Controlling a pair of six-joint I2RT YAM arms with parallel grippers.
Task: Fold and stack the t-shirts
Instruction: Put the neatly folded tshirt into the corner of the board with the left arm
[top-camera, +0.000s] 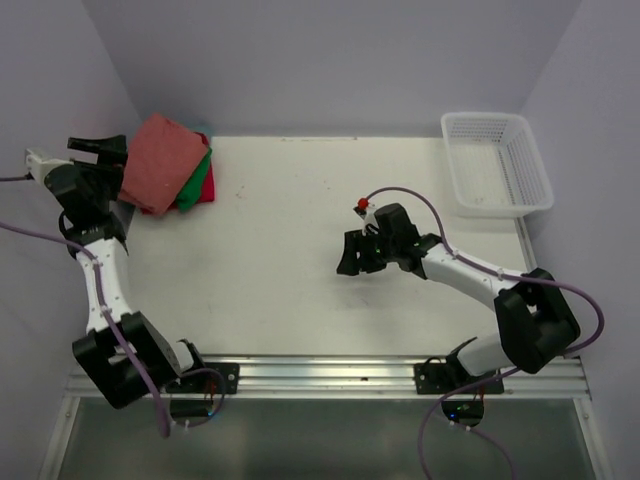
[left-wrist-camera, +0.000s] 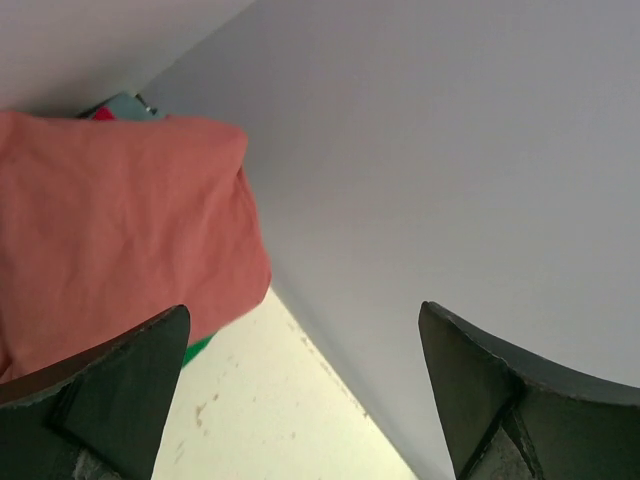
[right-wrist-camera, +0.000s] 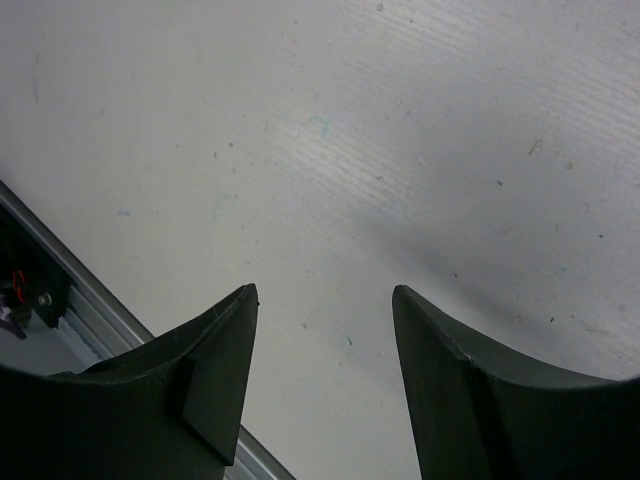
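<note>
Top view: the t-shirts were stacked at the far left corner of the tabletop (top-camera: 300, 200), against the walls (top-camera: 330, 60). The faded brick-red tee (top-camera: 160, 160) was laid folded on top, turned at an angle to the tabletop's edges. The green tee (top-camera: 200, 185) and the red-pink tee (top-camera: 208, 193) were seen only as strips along its right side. The left claw (top-camera: 100, 150) was held just beside the stack's left edge, with nothing gripped. The right claw (top-camera: 350, 262) was held over bare tabletop near the middle, well apart from the stack. A white mesh basket (top-camera: 497, 163) was set at the far right corner.

Left wrist view: the left claw (left-wrist-camera: 305, 330) was spread wide, with only wall (left-wrist-camera: 450, 150) and a wedge of tabletop (left-wrist-camera: 260, 400) seen between its fingers (left-wrist-camera: 120, 400). The brick-red tee (left-wrist-camera: 110, 220) was seen beyond the left finger, with a sliver of the green tee (left-wrist-camera: 195, 348) below it.

Right wrist view: the right claw (right-wrist-camera: 325, 300) was parted, and only scuffed tabletop (right-wrist-camera: 400, 150) was seen between its fingers (right-wrist-camera: 200, 380). The metal rail (right-wrist-camera: 90, 290) along the tabletop's near edge was seen at lower left.
</note>
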